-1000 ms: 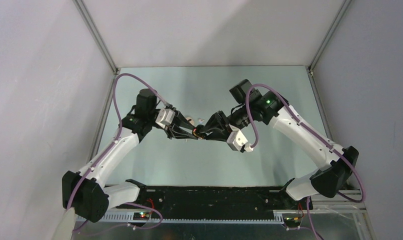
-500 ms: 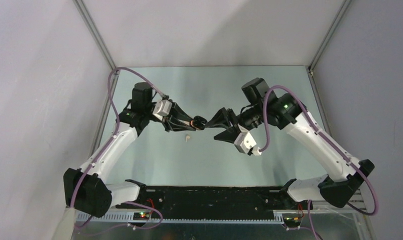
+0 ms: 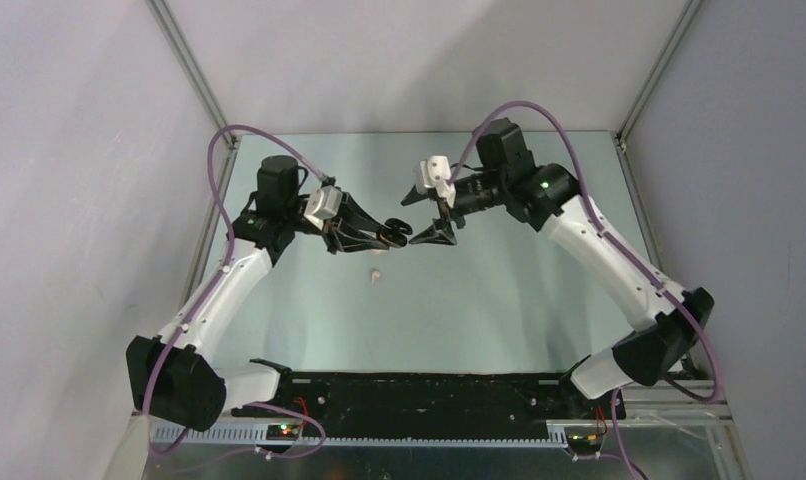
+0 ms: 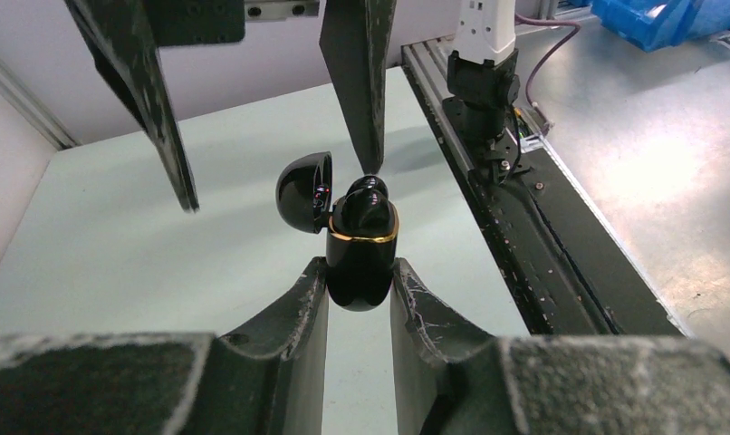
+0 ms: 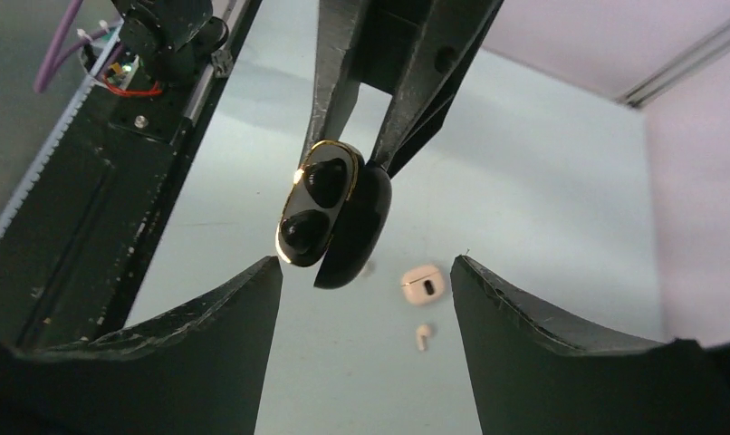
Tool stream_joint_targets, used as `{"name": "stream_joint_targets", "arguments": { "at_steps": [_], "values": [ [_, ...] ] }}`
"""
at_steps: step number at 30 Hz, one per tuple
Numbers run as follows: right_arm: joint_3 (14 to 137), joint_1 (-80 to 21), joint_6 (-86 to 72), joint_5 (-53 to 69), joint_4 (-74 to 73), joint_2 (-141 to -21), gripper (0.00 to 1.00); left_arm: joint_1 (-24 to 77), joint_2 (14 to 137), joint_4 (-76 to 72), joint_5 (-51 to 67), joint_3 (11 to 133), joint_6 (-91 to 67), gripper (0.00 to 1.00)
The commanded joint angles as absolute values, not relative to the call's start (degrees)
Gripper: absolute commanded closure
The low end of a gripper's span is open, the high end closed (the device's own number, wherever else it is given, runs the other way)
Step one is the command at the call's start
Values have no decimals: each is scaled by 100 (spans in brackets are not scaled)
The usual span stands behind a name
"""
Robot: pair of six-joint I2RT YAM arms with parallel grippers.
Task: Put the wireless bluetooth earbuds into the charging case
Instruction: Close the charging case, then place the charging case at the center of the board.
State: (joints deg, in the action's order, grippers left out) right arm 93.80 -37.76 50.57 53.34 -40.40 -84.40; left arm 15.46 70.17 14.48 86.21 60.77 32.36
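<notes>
My left gripper (image 4: pixel 360 269) is shut on a black charging case (image 4: pixel 361 240) with a gold rim and holds it above the table. Its lid (image 4: pixel 304 192) is open and two dark earbuds (image 5: pixel 316 204) sit in it. In the top view the left gripper (image 3: pixel 387 236) and this case (image 3: pixel 399 239) are at mid-table. My right gripper (image 3: pixel 428 216) is open and empty, just right of the case, one finger (image 4: pixel 357 82) close over the buds. A small beige charging case (image 5: pixel 424 283) with a dark dot lies shut on the table, with a pale beige earbud (image 5: pixel 422 337) beside it.
The pale bud also shows in the top view (image 3: pixel 376 274) on the green table top (image 3: pixel 459 300). Grey walls close in the left, right and back. The black base rail (image 3: pixel 429 395) runs along the near edge.
My right gripper has stayed close to the black case, turned partway and opened wider. My left gripper has moved farther from the bases with the case in it. The pale bud now lies uncovered.
</notes>
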Motion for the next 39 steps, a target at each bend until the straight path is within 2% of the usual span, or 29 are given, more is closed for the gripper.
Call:
{"name": "stream_joint_targets", "arguments": {
  "at_steps": [1,6,11,17,19,20,22,24,26,29,33,36,39],
  "values": [
    [9872,-3874,4338,5375,-4359,-8793,27,1531,7023,1397,8302,6347,3084,100],
    [10184,-4154,5078,5288,-5223,-8942,29,1539,7203,1394,7722,6499,2558,100],
    [9775,-4272,4970,4681,-4715,-8627,28,1538,7404,1365,7362,6651,1993,100],
    [9577,-4302,3907,3467,-4036,-8796,27,1523,7470,1226,6838,6531,1218,100],
    [9426,-4046,3339,3558,-3731,-8849,20,1438,7520,1204,6009,6323,828,97],
    [9340,-3817,3034,3790,-3460,-8859,8,1324,7539,1182,5742,6238,638,96],
    [9017,-3440,2594,4106,-2967,-8842,2,1102,7631,1080,5275,5921,179,95],
    [8678,-3156,2127,4250,-2419,-8796,1,878,7821,954,4946,5672,-529,95],
    [8457,-2949,1716,4292,-2060,-8817,1,687,8057,919,4646,5586,-1048,90],
    [8342,-2734,1186,4222,-1936,-9090,1,466,8446,914,4378,5560,-1649,89],
    [7966,-2840,1096,3692,-1644,-9443,1,261,8963,916,4135,5467,-2223,88],
    [8033,-2994,1209,3857,-1790,-9949,1,162,9307,965,3968,5335,-2326,84],
    [8604,-3326,2077,4017,-2580,-10457,17,-63,9623,1074,3911,5270,-2478,82]
  ]
}}
